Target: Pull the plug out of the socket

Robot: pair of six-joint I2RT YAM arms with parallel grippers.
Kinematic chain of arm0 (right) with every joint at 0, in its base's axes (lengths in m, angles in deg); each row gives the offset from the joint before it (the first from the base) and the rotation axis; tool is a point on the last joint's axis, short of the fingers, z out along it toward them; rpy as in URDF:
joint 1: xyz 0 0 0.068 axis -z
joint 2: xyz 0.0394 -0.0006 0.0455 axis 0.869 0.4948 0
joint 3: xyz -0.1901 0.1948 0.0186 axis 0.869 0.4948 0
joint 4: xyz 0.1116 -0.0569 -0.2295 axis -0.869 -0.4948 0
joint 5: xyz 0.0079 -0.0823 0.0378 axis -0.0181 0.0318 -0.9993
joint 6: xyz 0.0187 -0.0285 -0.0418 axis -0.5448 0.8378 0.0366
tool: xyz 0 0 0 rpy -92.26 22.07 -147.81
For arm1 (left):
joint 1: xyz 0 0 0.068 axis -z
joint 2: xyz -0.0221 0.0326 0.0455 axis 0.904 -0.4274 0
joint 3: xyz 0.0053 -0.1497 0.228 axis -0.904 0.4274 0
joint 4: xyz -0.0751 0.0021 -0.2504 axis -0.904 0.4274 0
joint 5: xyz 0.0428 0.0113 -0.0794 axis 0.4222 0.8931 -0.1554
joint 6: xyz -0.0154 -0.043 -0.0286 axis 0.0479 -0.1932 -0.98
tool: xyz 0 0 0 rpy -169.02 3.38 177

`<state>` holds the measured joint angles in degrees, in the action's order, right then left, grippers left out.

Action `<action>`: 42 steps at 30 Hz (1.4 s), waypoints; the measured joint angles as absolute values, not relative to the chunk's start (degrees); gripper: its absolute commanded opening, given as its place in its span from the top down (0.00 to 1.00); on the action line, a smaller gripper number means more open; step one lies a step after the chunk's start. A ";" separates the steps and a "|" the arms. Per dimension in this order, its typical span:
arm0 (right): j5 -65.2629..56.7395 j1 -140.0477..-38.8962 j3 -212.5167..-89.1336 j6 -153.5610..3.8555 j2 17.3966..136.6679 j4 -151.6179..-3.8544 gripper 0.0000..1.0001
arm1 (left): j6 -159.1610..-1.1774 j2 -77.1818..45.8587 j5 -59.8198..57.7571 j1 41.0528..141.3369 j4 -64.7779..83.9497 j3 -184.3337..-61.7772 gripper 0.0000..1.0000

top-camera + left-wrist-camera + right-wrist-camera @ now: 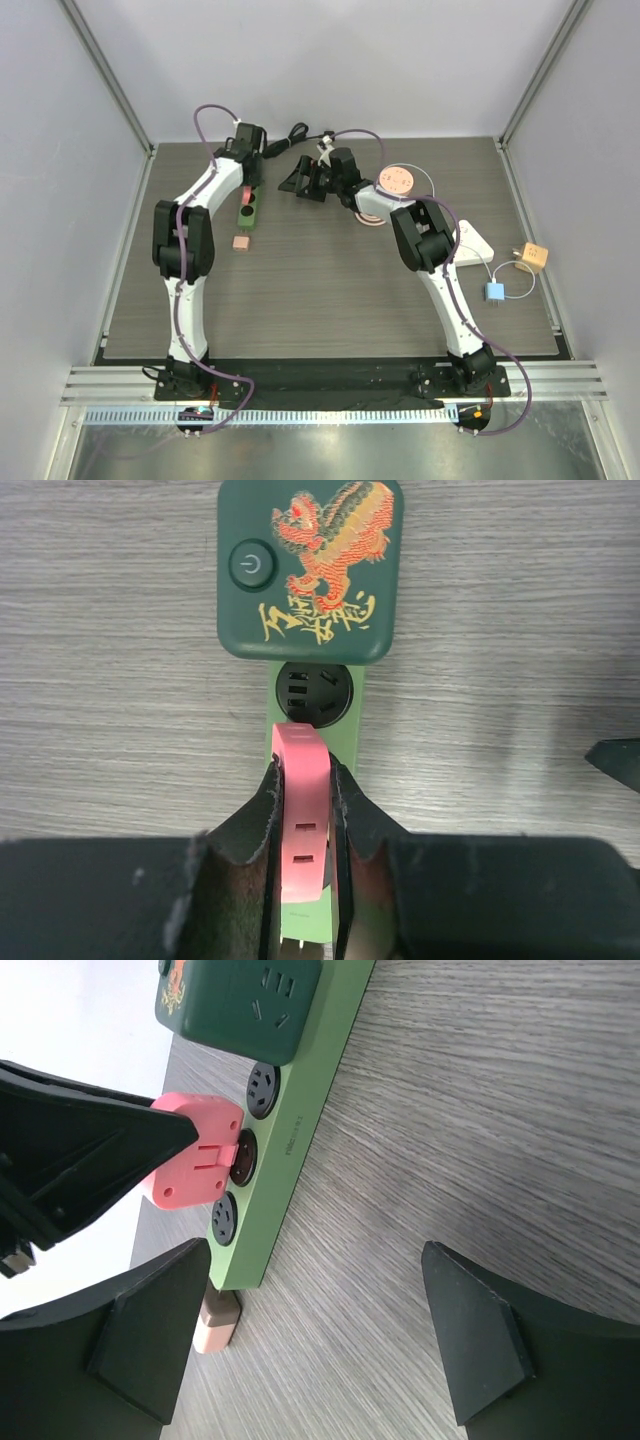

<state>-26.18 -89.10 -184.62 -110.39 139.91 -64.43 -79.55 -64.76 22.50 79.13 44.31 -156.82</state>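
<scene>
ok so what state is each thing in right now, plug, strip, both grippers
left gripper: shut on the pink plug
pink plug: against the green power strip, not pulled clear
right gripper: open, empty
green power strip: sockets either side of the plug empty
dragon adapter: seated on the strip

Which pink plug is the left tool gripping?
The plug on the strip, near the dark green adapter; the other pink one lies on the table at the strip's end.

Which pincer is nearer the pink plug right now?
Left. The left pincer is shut on the pink plug; the right pincer hangs open beside the green power strip, not touching the plug.
</scene>
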 measured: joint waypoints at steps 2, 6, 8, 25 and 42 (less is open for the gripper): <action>-26.20 -89.10 -184.86 -110.34 140.02 -64.89 0.11 | -80.40 -64.39 21.71 78.76 43.87 -156.29 1.00; -26.44 -89.12 -185.54 -110.36 140.52 -65.39 0.18 | -81.65 -63.80 20.11 78.08 43.04 -155.42 0.99; -26.58 -89.10 -185.67 -110.36 140.74 -65.48 0.20 | -81.85 -63.61 20.05 78.02 42.80 -155.18 0.81; -13.20 -95.11 -190.63 -104.99 140.74 -75.29 0.16 | -96.07 -40.85 8.09 65.45 23.94 -126.50 0.44; 3.48 -104.79 -208.68 -104.20 143.58 -82.79 0.26 | -114.24 -54.67 -7.93 57.19 4.95 -119.79 0.67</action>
<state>3.48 -104.79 -208.68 -104.20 143.58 -82.79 -114.24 -54.67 -7.93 57.19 4.95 -119.79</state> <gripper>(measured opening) 0.769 0.331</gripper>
